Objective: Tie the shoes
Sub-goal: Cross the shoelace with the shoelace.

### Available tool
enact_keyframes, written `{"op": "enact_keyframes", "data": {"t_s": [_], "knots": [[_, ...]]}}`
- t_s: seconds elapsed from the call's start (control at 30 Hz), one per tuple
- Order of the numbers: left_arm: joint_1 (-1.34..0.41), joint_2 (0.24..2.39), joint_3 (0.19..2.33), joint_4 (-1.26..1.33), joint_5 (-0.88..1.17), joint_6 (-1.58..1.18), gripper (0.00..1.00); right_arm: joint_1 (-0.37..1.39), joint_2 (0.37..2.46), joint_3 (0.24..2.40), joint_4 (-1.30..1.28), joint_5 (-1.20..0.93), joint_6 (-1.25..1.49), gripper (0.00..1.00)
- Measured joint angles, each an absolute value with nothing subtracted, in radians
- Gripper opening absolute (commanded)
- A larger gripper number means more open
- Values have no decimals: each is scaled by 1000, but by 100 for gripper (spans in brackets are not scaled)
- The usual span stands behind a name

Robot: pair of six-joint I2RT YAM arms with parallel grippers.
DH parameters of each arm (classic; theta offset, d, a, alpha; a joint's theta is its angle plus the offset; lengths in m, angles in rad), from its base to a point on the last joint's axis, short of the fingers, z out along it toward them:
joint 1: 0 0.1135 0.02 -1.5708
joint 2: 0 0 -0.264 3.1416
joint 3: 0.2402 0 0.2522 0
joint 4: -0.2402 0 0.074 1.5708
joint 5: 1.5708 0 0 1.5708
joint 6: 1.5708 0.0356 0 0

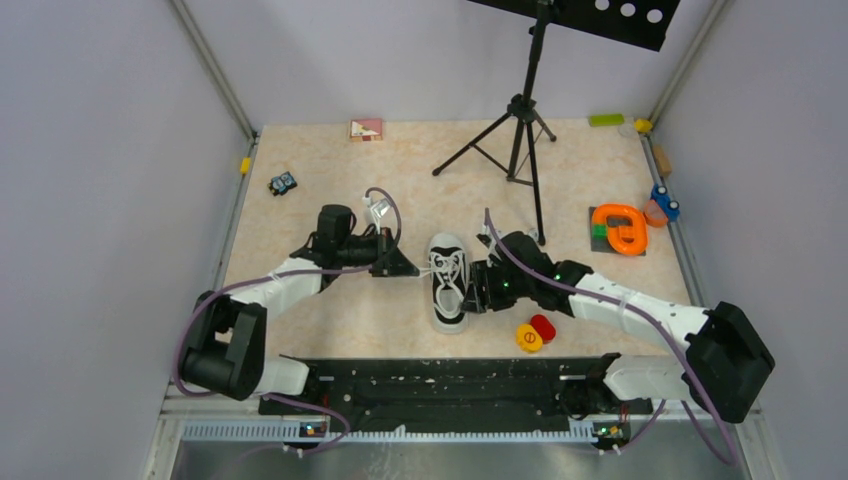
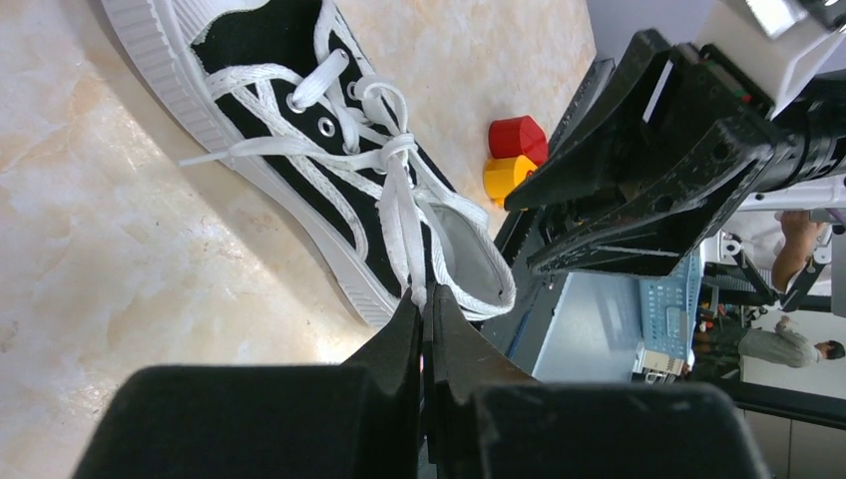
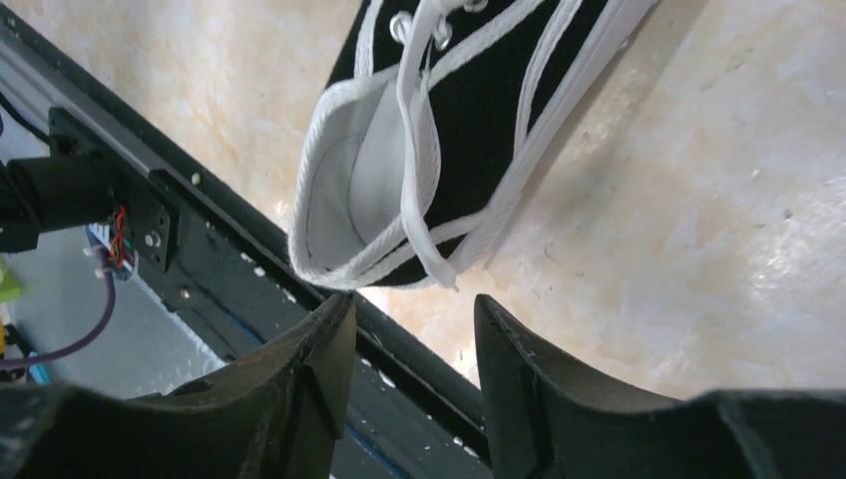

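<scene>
With left gripper (image 2: 427, 299) clamped on limp lace (image 2: 399, 215) of light sneaker (image 2: 284, 160), right gripper (image 3: 414, 304) spread open, pinch slippery ends firmly.

— Bright light is flooding down; glare is shining off the tabletop (image 3: 738, 259) right of the sneaker (image 3: 479, 130).
— Soft shadow is hugging its sole; the left gripper's fingers (image 2: 399, 364) below it are blurring.
</scene>
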State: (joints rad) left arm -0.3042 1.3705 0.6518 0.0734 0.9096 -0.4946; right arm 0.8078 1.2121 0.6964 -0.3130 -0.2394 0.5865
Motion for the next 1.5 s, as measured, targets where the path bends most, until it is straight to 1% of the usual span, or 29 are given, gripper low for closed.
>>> {"op": "enact_keyframes", "data": {"t_s": [0.27, 0.4, 0.5, 0.53, 0.63, 0.7, 0.73, 0.77, 0.8, 1.03, 1.23, 1.4, 1.43, 1.47, 1.5], "knots": [[-339, 1345, 652, 65, 920, -495, 0, 773, 1221, 758, -272, -139, 630, 47], [-348, 1345, 651, 70, 922, -499, 0, 718, 1287, 796, -210, -126, 669, 47], [-348, 1345, 651, 76, 922, -502, 0, 709, 1351, 822, -178, -126, 685, 47], [-348, 1345, 651, 78, 922, -503, 2, 709, 1370, 828, -168, -128, 688, 47], [-348, 1346, 651, 79, 922, -506, 26, 709, 1412, 834, -147, -129, 699, 47], [-348, 1346, 652, 75, 918, -501, 47, 708, 1425, 836, -144, -125, 702, 47], [-348, 1346, 652, 71, 912, -499, 69, 706, 1431, 840, -145, -124, 703, 47], [-348, 1346, 653, 62, 903, -492, 78, 704, 1442, 849, -144, -121, 703, 47], [-348, 1344, 653, 51, 893, -489, 81, 703, 1452, 860, -143, -119, 703, 47], [-348, 1299, 663, -14, 787, -486, 87, 698, 1516, 931, -133, -101, 699, 47], [-313, 1293, 684, -9, 596, -597, 90, 693, 1517, 931, -127, -88, 699, 47], [-272, 1337, 744, -40, 538, -658, 91, 685, 1516, 931, -130, -75, 691, 47], [-270, 1348, 751, -39, 542, -662, 91, 684, 1516, 931, -131, -75, 689, 47], [-269, 1354, 751, -37, 547, -667, 86, 684, 1516, 931, -132, -73, 688, 47], [-269, 1359, 748, -36, 559, -675, 77, 684, 1515, 931, -134, -73, 684, 47]]}}
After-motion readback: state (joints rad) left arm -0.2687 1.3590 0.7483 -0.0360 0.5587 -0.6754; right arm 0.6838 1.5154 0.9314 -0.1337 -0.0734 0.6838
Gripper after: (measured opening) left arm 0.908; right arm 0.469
